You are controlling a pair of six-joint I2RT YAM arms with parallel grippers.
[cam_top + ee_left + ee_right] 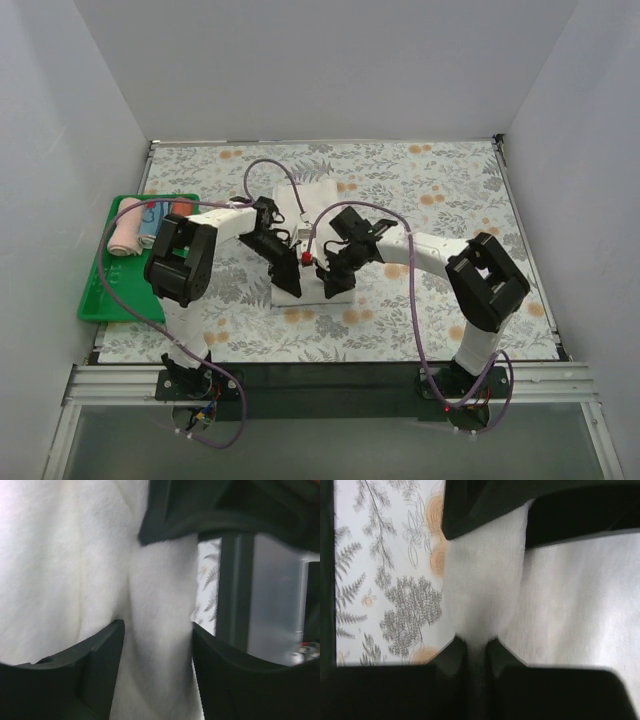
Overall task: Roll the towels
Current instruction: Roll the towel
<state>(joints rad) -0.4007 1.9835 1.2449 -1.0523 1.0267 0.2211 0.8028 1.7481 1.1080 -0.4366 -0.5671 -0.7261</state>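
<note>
The cream-white towel (314, 196) is laid out lengthwise on the desk (440, 190), to the right of the green tray (98, 292) and well apart from it. Its near end is about level with the tray's near half. Both arms are brought together over that near end, which is judged to be where a roll would be started. The cloth is gathered there into a raised fold, so that an edge can be turned over and pushed toward the far end.

The right pincer (476, 641) is closed down to a narrow slit, and a tuck of the towel's edge is pinched between its fingers. The patterned desk shows just beside that edge. The left pincer (158, 628) is set about half open, astride a soft ridge of the same towel. The gap is filled by the ridge, yet no squeezing is shown, so the ridge is judged to be loosely straddled rather than gripped. The two pincers are held just beside each other, the right one farther from the tray.

At the tray's far end, rolled cloths (148, 222) are laid side by side, a pale pink one among them. The rolling of the cream-white towel is judged barely begun.
</note>
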